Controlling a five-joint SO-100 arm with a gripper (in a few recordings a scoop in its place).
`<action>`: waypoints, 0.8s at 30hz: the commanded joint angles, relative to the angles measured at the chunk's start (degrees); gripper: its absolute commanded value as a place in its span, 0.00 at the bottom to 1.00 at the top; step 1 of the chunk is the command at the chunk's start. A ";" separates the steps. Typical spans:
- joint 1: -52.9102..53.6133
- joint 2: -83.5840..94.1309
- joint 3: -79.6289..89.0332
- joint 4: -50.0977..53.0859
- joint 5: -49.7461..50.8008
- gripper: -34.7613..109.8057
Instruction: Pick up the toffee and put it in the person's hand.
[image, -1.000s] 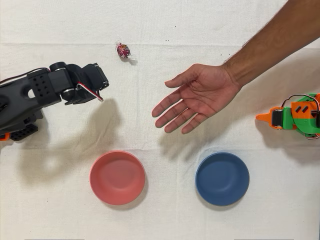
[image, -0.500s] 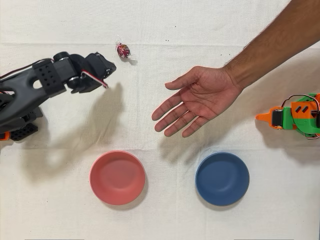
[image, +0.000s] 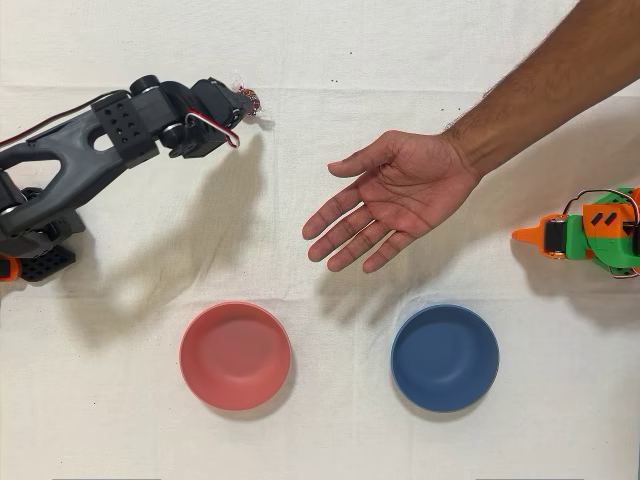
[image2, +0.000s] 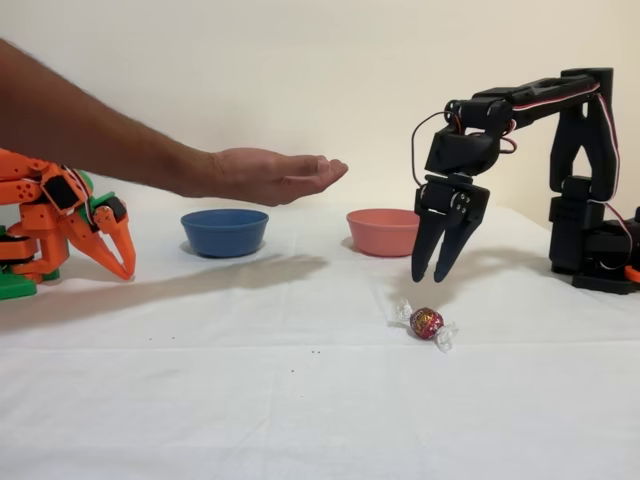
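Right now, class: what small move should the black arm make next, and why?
Probably lower while moving a little toward the toffee. The gripper hangs open, fingers pointing down, above and slightly behind the toffee, which lies ungrasped on the table. The person's hand waits, palm up and empty.
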 joint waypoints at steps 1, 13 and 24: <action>-1.49 0.18 -5.62 0.35 -0.35 0.38; -4.66 -7.91 -13.80 2.11 -0.44 0.38; -4.66 -15.82 -21.01 2.90 -0.97 0.39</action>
